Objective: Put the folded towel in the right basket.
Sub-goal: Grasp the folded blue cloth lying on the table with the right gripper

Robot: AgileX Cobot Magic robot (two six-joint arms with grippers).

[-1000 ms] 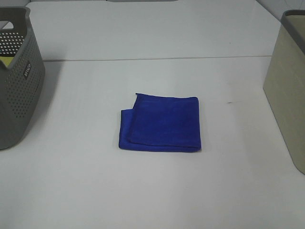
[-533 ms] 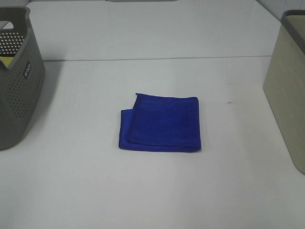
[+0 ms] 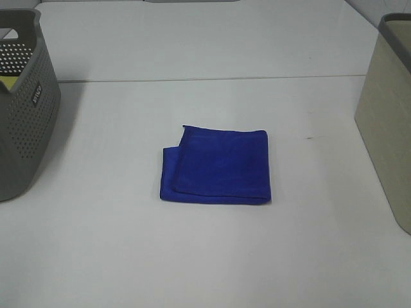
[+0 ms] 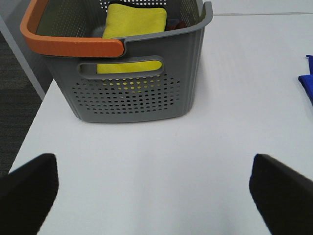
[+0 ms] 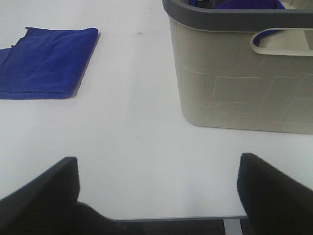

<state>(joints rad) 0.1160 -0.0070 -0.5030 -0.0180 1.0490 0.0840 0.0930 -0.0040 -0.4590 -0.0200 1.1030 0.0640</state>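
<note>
A folded blue towel [image 3: 218, 165] lies flat in the middle of the white table [image 3: 212, 256]. It also shows in the right wrist view [image 5: 46, 61], and its edge shows in the left wrist view [image 4: 307, 81]. The right basket [image 3: 388, 122] is beige with a dark rim and stands at the table's right edge; in the right wrist view [image 5: 244, 73] blue cloth shows inside it. Neither gripper shows in the exterior high view. My left gripper [image 4: 156, 193] is open and empty near the grey basket. My right gripper [image 5: 156, 191] is open and empty near the beige basket.
A grey perforated basket [image 3: 22, 109] with an orange handle [image 4: 68, 45] stands at the table's left edge and holds a yellow cloth [image 4: 134, 22]. A seam [image 3: 212, 79] crosses the table behind the towel.
</note>
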